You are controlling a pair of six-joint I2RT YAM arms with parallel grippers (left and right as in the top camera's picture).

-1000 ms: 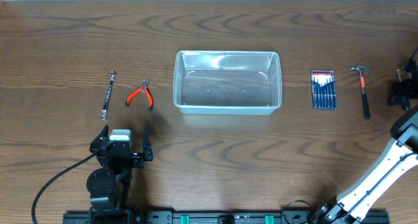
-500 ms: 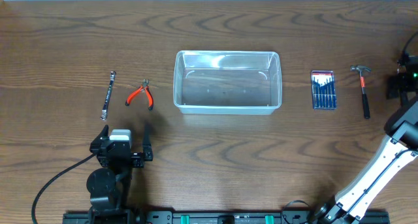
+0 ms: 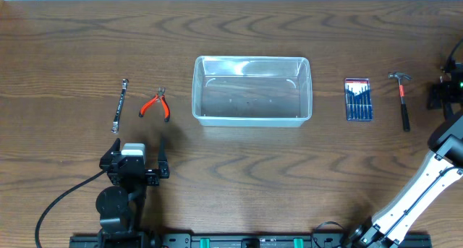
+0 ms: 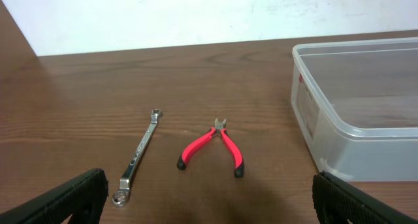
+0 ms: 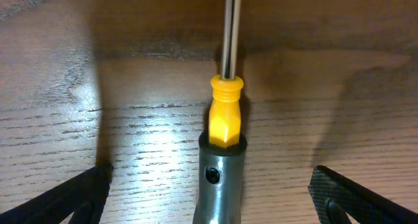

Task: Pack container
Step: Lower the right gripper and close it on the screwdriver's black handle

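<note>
The container stands empty at the centre of the worktop, its long axis running left to right in the overhead frame.

To its left lie the red-handled pliers and then the wrench. To its right lie the screwdriver set case and then the hammer. All four are apart from its walls.

The left pincer sits at lower left of the frame, jaws wide open and gripping nothing. The pliers are the tool nearest to it.

The right pincer is at the far right edge, beyond the hammer, jaws wide open. Its wrist view shows a yellow-handled tool, probably a screwdriver, centred between the jaws and ungripped. Its shaft points to the top of that frame.

The container lies well to the left of this pincer, so transfer requires a leftward carry over the hammer and case.
</note>
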